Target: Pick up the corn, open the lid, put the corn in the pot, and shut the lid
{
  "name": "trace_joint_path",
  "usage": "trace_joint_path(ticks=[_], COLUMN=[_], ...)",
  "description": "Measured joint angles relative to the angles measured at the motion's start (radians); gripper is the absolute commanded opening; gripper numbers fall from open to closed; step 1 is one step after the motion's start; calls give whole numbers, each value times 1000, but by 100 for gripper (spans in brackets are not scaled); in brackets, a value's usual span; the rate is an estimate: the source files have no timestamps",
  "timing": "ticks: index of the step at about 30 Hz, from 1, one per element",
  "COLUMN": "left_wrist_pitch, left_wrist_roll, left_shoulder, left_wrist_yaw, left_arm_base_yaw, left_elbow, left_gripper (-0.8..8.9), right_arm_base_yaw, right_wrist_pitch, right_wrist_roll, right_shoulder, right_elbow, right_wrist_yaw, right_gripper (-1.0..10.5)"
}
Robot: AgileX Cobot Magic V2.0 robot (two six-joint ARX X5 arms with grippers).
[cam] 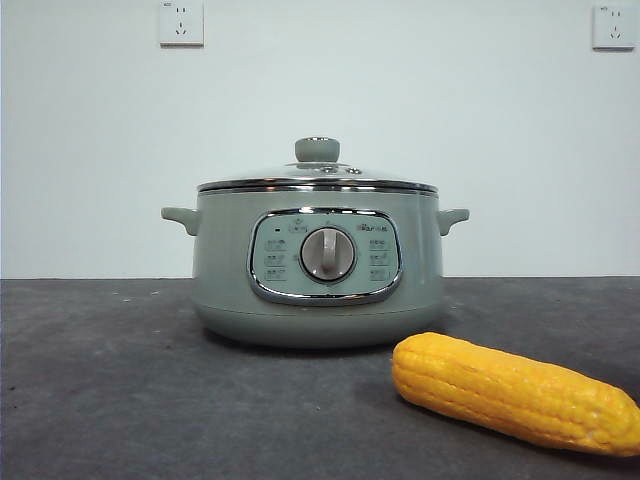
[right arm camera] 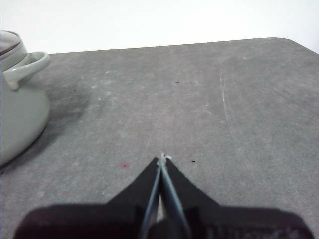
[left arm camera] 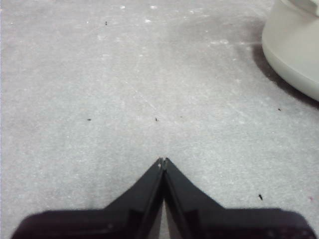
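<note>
The sage-green pot (cam: 318, 270) stands in the middle of the dark table in the front view. The glass lid (cam: 317, 176) with its green knob sits shut on it. The yellow corn (cam: 515, 392) lies on the table in front of the pot, to the right. My left gripper (left arm camera: 163, 160) is shut and empty over bare table, with the pot's side (left arm camera: 294, 45) at the edge of its view. My right gripper (right arm camera: 163, 158) is shut and empty over bare table, with the pot's handle (right arm camera: 27, 67) off to its side. Neither gripper shows in the front view.
The grey table (cam: 120, 380) runs back to a white wall with two sockets (cam: 181, 22). The table's far edge and rounded corner (right arm camera: 294, 42) show in the right wrist view.
</note>
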Motion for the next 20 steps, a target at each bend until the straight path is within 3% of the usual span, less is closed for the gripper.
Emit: trace_joint_path(ticks=[5,15,20], left_wrist_pitch=[0,-82,-98], left_wrist_roll=[0,-24,-59], left_shoulder=[0,3,4], left_wrist_yaw=[0,0,6], left_arm_base_yaw=[0,0,0], left_elbow=[0,53,166], left_gripper=[-3,-5,-5], right_arm_base_yaw=[0,0,0], right_wrist_pitch=[0,-15,-40], right_wrist_roll=[25,241,281], right_shoulder=[0,0,8], right_elbow=[0,13,99], right_wrist_yaw=[-2,-70,-91], right_gripper=[0,-8,-8])
